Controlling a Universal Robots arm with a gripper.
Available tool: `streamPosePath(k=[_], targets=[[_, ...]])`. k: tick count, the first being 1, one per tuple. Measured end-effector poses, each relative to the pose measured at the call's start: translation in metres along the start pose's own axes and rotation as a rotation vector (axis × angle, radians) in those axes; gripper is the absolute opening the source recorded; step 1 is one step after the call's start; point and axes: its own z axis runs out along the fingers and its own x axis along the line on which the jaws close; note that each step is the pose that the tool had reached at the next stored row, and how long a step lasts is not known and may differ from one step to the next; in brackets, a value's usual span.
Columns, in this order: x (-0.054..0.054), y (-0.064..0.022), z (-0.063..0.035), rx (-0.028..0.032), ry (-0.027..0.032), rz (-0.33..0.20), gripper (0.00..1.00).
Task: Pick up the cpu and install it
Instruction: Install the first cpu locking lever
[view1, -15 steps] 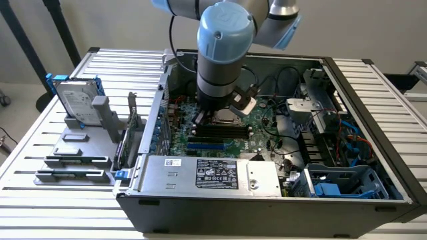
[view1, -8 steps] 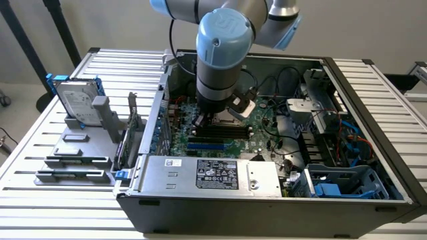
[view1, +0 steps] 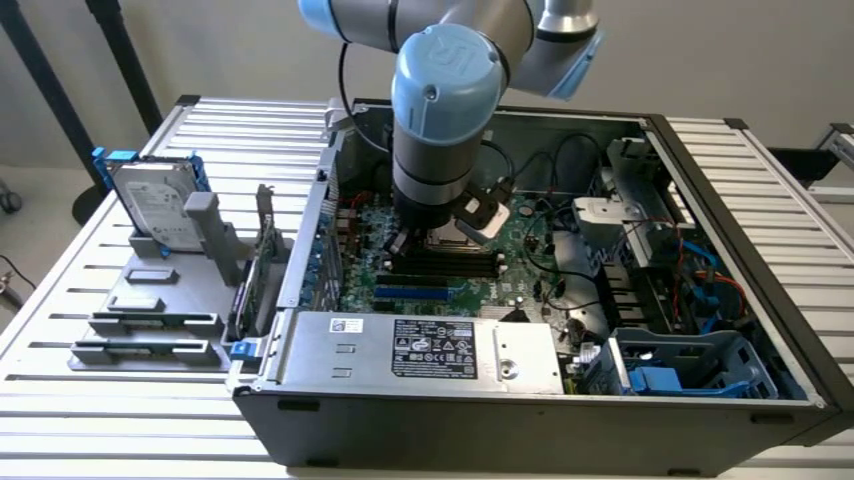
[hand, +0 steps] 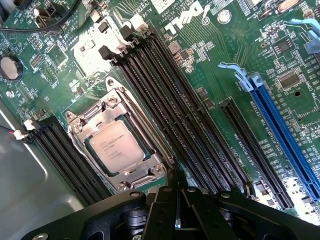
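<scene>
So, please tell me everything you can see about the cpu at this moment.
The cpu is a small flat square chip with a shiny silver-grey metal top, faint printed text and a thin paler rim. It lies flat in the metal-framed socket on the green motherboard, between black memory slots on two sides. The socket frame surrounds its edges. The gripper's black body sits close by, not touching the chip.

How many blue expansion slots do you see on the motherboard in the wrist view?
1: the long blue expansion slot runs diagonally beside a shorter black slot, away from the cpu. More may lie outside the picture.
</scene>
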Motion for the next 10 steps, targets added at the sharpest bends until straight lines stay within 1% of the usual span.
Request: streamPosePath(k=[2, 5, 7, 9, 10], targets=[[-0.0001, -0.0001, 0.0, 0.0002, -0.0002, 0.0, 0.11], [-0.0001, -0.0001, 0.0001, 0.0033, -0.0025, 0.002, 0.11], [-0.0001, -0.0001, 0.0002, 0.0056, -0.0055, 0.003, 0.11], [-0.0001, -0.0001, 0.0001, 0.0058, -0.0081, 0.004, 0.11], [0.0, -0.0001, 0.0001, 0.005, -0.0105, 0.004, 0.11]])
